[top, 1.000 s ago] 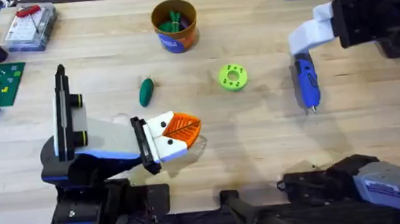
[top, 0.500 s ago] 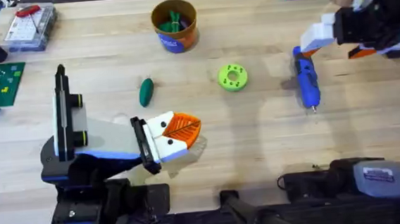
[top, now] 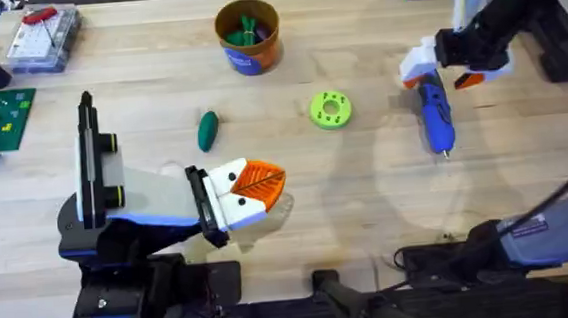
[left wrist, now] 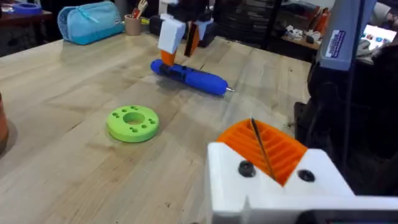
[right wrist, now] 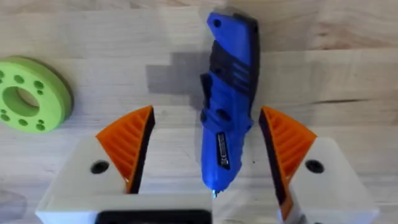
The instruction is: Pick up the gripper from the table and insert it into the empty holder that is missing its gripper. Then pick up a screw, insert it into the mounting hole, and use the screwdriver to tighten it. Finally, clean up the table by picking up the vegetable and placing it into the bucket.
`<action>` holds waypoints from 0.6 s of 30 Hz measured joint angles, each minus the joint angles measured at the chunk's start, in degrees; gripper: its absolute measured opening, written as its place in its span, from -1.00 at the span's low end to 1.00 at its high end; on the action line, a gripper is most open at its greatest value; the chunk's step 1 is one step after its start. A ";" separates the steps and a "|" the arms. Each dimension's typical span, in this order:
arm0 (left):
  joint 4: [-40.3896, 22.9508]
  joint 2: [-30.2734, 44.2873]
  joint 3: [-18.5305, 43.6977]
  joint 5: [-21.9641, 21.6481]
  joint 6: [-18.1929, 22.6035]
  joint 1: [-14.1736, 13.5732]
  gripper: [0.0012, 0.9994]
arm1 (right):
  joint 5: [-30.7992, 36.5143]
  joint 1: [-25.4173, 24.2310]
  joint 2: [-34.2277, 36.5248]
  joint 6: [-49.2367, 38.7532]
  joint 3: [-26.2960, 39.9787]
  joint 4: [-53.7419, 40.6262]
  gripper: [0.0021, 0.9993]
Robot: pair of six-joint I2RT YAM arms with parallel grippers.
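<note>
the left gripper [top: 266, 183] rests low on the table [top: 368, 213] at about 7 o'clock from the table's middle, its orange pads pressed together with nothing between them. just past it, toward 10 o'clock, the vegetable [top: 208, 130] lies bare on the wood, well apart from the bucket [top: 247, 37]. near the centre sits a lime-green disc with holes [top: 331, 110].

out at 2 o'clock the right gripper [top: 438, 63] hangs over the black-capped end of the screwdriver [top: 434, 116]; in the right wrist view its fingers [right wrist: 127, 149] stand wide apart on either side of the blue body [right wrist: 229, 106], not touching it.

farther back, at 12 o'clock, the bucket holds something green inside. at 10 o'clock in the far corner a clear box [top: 43, 35] carries a small red-handled screwdriver [top: 39, 15].
</note>
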 joint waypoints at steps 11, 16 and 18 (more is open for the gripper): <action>0.00 0.01 0.00 0.00 0.00 0.00 -0.99 | 0.59 -1.85 8.61 -3.64 -0.02 1.77 0.96; 0.00 0.00 0.00 0.00 0.00 0.00 -0.99 | 0.88 -2.57 8.91 -4.55 -0.07 3.09 0.96; 0.00 0.00 0.00 0.00 0.00 0.00 -0.99 | 0.88 -2.56 8.91 -4.94 -0.11 3.11 0.96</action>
